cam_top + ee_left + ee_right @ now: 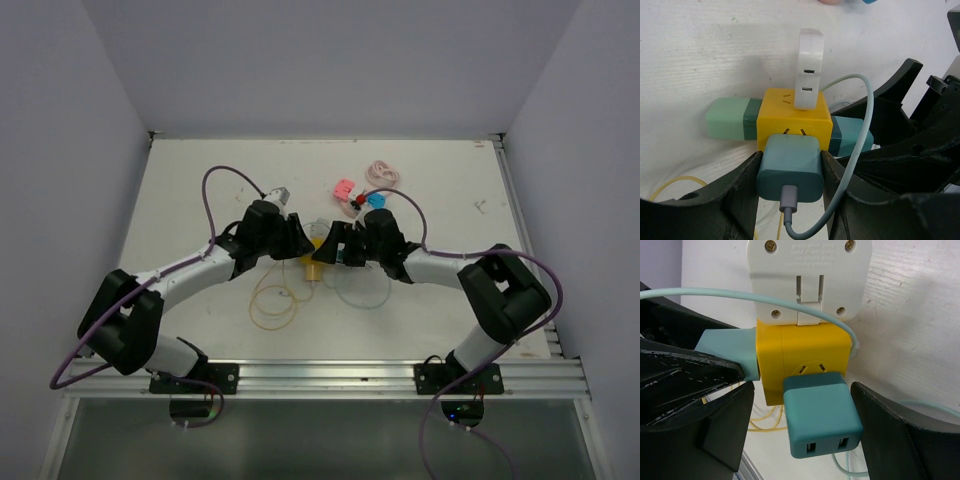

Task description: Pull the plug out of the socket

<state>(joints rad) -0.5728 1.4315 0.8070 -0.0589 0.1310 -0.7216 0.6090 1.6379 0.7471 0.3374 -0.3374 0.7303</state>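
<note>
**Top external view: both grippers are flanking the socket [314, 268]**

The socket, a yellow cube, is lying near the middle of the table [200, 190]. The left gripper [297, 243] and the right gripper [335, 246] are facing each other across it. A yellow loop [272, 300] of cable is lying on the table just on the near side of the socket. A pink piece [343, 188] and a blue piece [377, 200] are lying farther back.

In the left wrist view, the left gripper is clamping the corded plug [790, 167], a teal block sitting in the socket's near face. Both fingers [742, 182] are pressing against its sides. A grey connector [788, 200] is sitting in the plug's outer end. Its pale cord [866, 112] is arcing up past the right side of the socket. A white charger [808, 65] is standing in the top face. A green plug [730, 125] is projecting from the left face, and the two-port plug [852, 136] is projecting from the right face.

In the right wrist view, the right gripper is standing spread, with the two-port plug between its fingers. That plug is sitting fully in the socket, ports facing the camera. The finger on the left of this view is showing a clear gap to the plug. The other finger is lying just beside it; whether they are touching cannot be told.
</note>
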